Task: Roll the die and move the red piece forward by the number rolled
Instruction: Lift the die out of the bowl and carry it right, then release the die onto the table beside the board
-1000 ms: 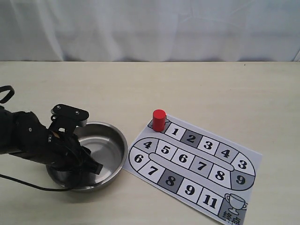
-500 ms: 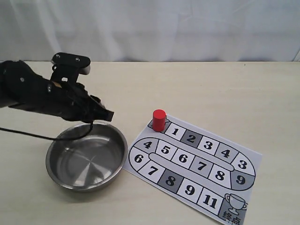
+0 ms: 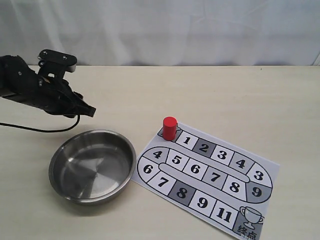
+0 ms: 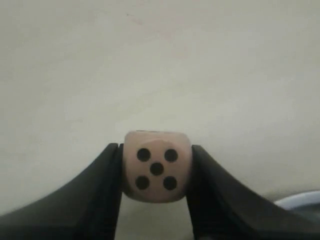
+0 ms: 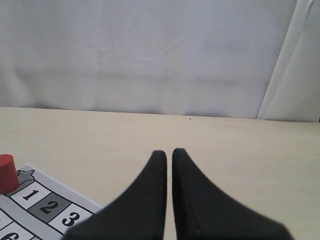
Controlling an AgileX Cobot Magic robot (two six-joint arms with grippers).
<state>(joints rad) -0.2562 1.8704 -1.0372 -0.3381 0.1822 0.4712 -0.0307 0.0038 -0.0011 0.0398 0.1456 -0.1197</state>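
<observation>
The pale tan die sits clamped between the black fingers of my left gripper, its five-pip face toward the wrist camera. In the exterior view that gripper hangs above the table, up and left of the steel bowl, and the die itself is too small to make out there. The red piece stands upright on the start square at the far-left corner of the numbered board; it also shows at the edge of the right wrist view. My right gripper is shut on nothing, out of the exterior view.
The paper board carries numbered squares 1 to 11 and a trophy square at its end. A black cable trails from the left arm across the table. A white curtain closes the back.
The left arm rose out of the bowl and drew back up and to the left, carrying the die. The bowl now holds nothing. The red piece has not moved.
</observation>
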